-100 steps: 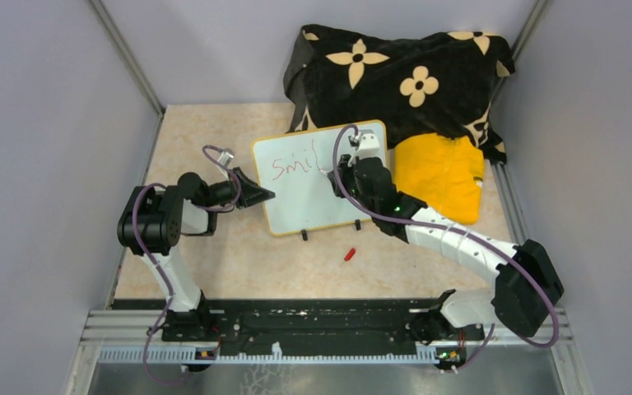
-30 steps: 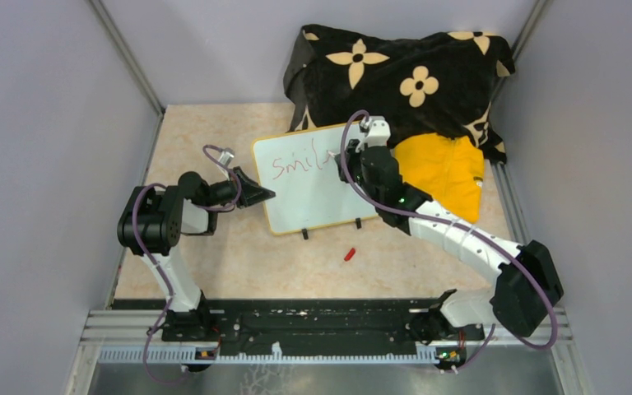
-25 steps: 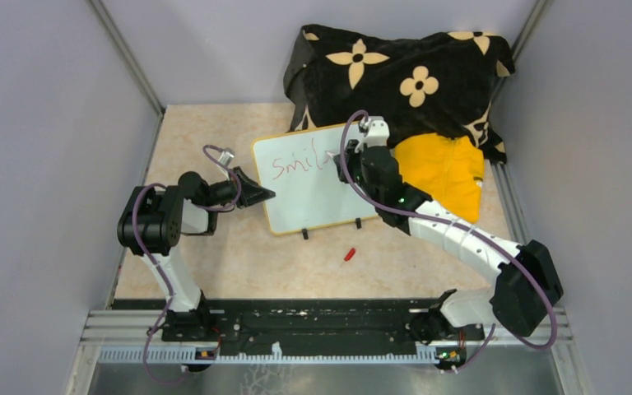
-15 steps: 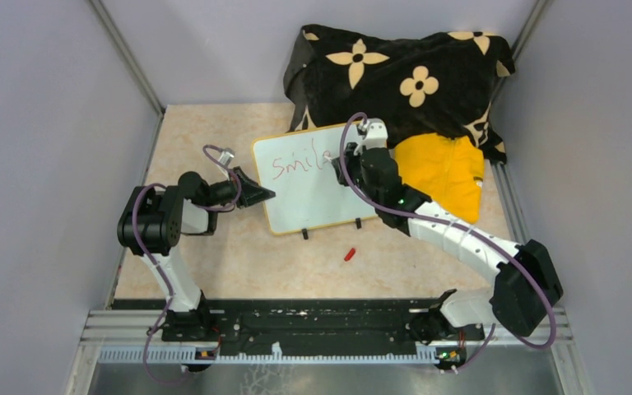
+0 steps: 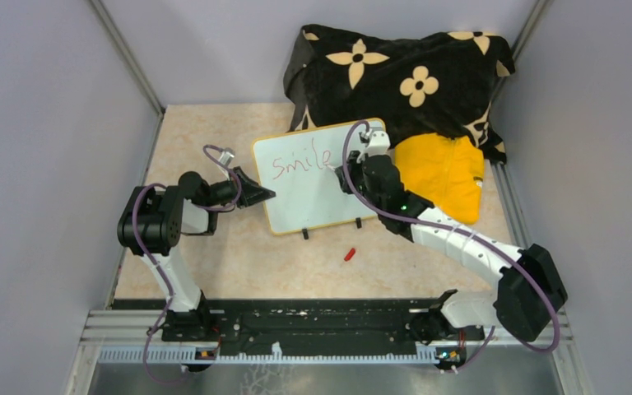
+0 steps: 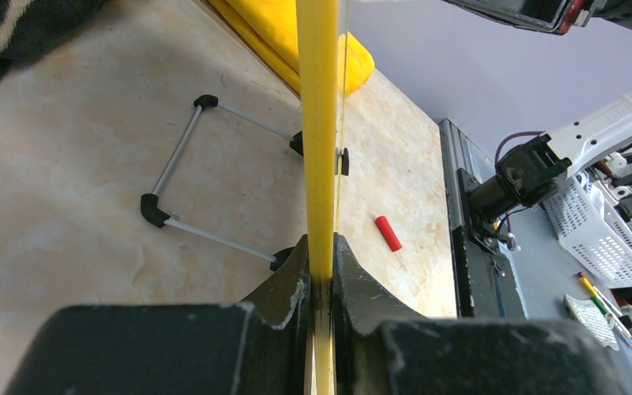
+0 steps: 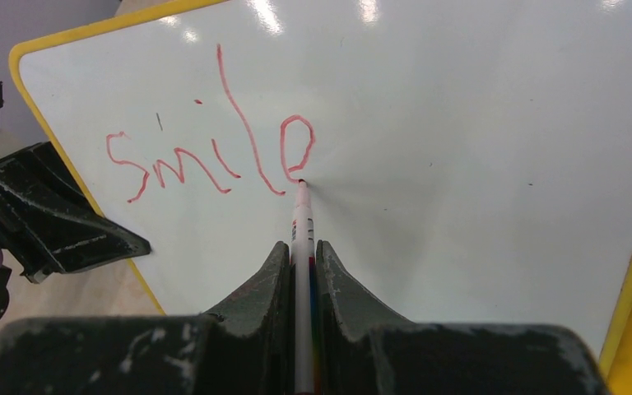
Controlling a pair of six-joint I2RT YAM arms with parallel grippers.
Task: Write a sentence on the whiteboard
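the right claw (image 7: 300, 247) is clamped tight on a slim red-and-white marker pen (image 7: 301, 216). the pen's tip touches the glossy white whiteboard with a thin yellow frame (image 7: 477, 123) at the foot of the last letter of the red handwritten word "smile" (image 7: 214, 156) (in the board's upper half). the left claw (image 6: 321, 245) pinches the board's left edge. the board stands propped on the beige marbled counter (image 5: 239, 255), with a small red cap (image 5: 349, 254) lying just in front.
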